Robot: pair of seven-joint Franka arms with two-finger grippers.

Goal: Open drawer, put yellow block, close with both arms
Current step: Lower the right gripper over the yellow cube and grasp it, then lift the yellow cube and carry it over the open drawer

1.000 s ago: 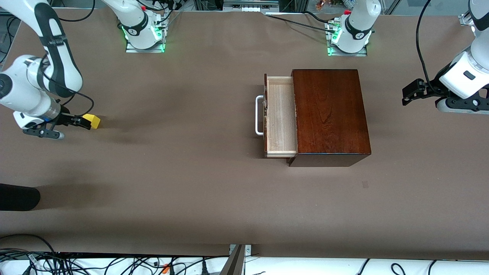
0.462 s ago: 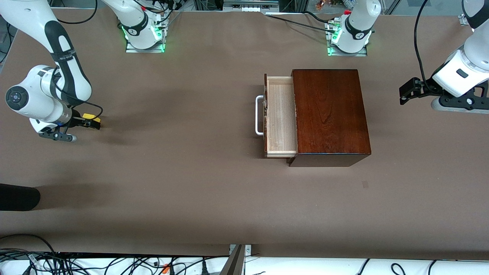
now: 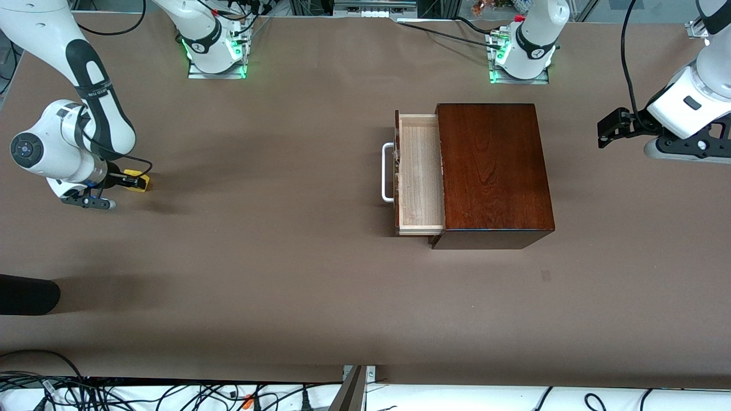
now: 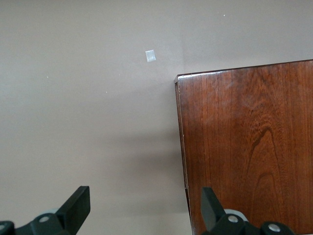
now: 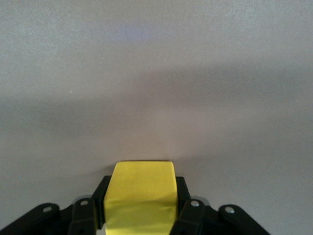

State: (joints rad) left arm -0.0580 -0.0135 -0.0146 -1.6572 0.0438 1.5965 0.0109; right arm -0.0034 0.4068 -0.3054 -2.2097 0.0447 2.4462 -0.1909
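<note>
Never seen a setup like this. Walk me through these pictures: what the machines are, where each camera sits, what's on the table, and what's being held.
Two white robot arms stand at a brown table. The wide picture comes from a high camera facing them. The other two pictures come from cameras on the arms' wrists, looking down past their fingers.

On the table stands a dark wooden box whose drawer is pulled open, showing its pale inside and white handle.

The right gripper, toward the right arm's end of the table, has shut on the yellow block; its wrist view shows the block between the fingers, low at the table.

The left gripper waits open beside the box, holding nothing.
</note>
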